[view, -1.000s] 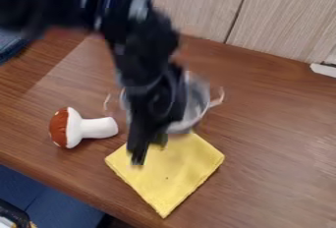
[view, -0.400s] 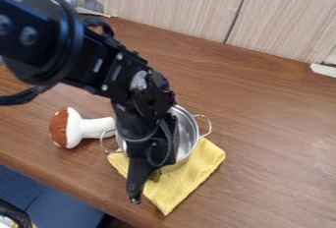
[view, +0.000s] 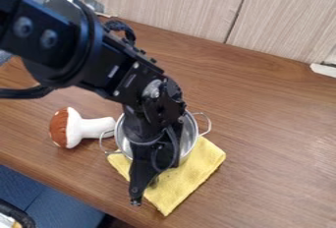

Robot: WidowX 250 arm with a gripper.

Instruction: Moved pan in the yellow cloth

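The black gripper [view: 142, 188] hangs down over the front wall of the pan and the left part of the cloth. Behind it, the metal pan [view: 189, 136] sits over the back part of the yellow cloth [view: 184, 183], with one wire handle out to the left and one to the right. Much of the pan's inside and front is hidden by the arm, so the hold on it cannot be made out. The cloth's front corner and right side stick out from under the pan.
A plush mushroom [view: 78, 128] with a brown cap and white stem lies just left of the pan, its stem end near the left handle. Wooden panels [view: 164, 1] stand along the back, and the table's front edge runs below the cloth.
The pan has moved toward the front left, from behind the cloth to over its back part. The gripper has moved forward with it, and the cloth's surface looks a little rumpled.
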